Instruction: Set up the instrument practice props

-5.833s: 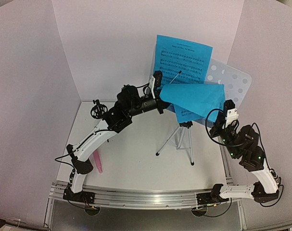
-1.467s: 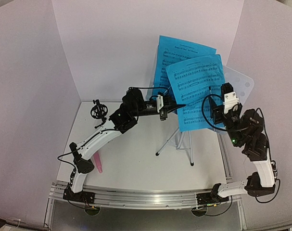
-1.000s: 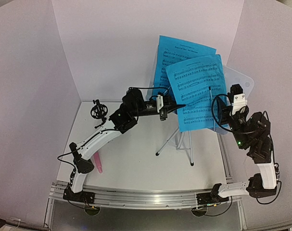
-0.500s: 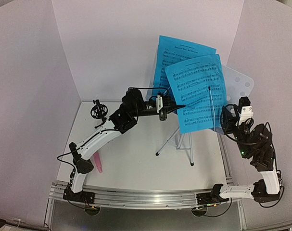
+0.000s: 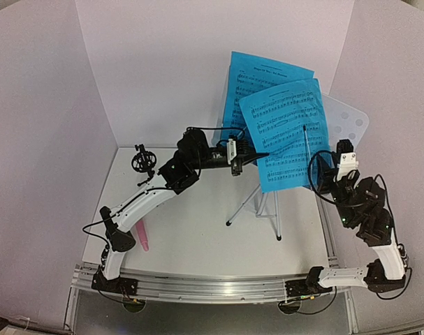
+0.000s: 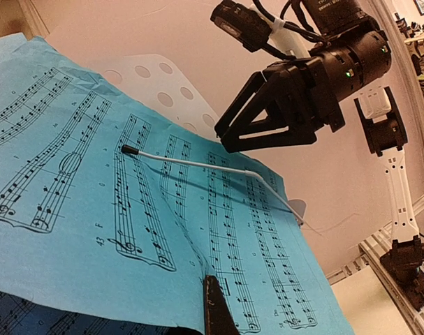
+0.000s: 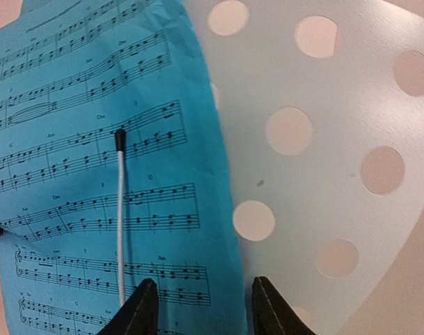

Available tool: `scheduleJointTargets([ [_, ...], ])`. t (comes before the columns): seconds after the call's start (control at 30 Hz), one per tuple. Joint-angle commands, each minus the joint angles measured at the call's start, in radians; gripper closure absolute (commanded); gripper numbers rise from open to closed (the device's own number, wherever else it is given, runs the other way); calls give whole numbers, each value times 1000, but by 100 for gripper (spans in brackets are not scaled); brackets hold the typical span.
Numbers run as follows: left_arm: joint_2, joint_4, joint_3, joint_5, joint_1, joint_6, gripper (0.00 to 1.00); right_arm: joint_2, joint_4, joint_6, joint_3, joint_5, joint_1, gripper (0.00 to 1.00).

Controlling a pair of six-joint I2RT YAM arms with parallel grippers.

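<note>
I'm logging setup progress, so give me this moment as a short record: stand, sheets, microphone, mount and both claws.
music stand: upright on the table, perforated desk facing the arms
sheets: two blue pages on the desk, front sheet overlapping back sheet
wire arm: lying across the front sheet
pink microphone: flat on the table near the left arm's base
mic mount: standing back left, no microphone in it
left claw: shut, at the sheets' lower left edge
right claw: open, at the front sheet's right edge, gripping nothing
</note>
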Motion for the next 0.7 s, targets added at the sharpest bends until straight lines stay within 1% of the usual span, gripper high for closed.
scheduleJointTargets([
  [0.0,-53,36,-2,11,6,21,100,-59,19,37,-55,65,1,50],
  [0.23,-60,42,-21,11,6,38,100,-146,-26,155,-184,55,1,46],
  [0.33,-64,46,-22,15,6,33,100,-175,-33,176,-239,57,1,46],
  [0.5,-68,46,-23,15,6,33,100,-192,-35,218,-266,52,1,48],
  [0.63,-68,46,-24,16,6,27,100,-186,-35,217,-252,38,1,56],
  [0.67,-69,46,-23,15,6,27,100,-183,-35,216,-246,29,1,62],
])
